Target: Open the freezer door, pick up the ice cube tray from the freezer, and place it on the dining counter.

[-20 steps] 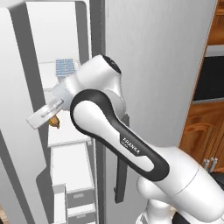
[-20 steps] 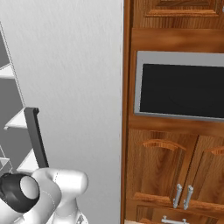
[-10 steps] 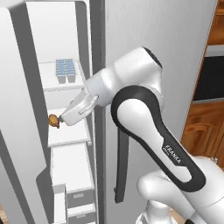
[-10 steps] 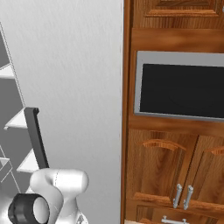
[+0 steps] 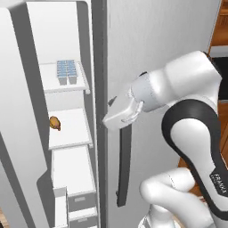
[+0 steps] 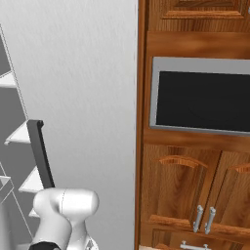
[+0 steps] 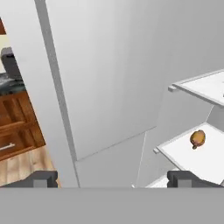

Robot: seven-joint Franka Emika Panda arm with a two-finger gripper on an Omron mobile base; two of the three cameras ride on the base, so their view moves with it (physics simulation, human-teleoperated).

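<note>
Ice cube tray (image 5: 67, 72), small, whitish, with two rows of pale blue cells, sits on the top white shelf inside the tall narrow freezer (image 5: 67, 133). Nearest, the robot's two-finger gripper (image 7: 113, 178) has its dark tips spread wide apart, holding nothing and touching nothing. It hangs by the dark grey door handle (image 5: 125, 167), in front of the open compartment. The tall silver freezer door (image 5: 20, 133) stands swung out at the left. A small brown round food (image 5: 55, 123) lies on the shelf below the tray.

Kitchen: freezer (image 5: 67, 133), wooden cabinets (image 6: 195, 180)
</note>
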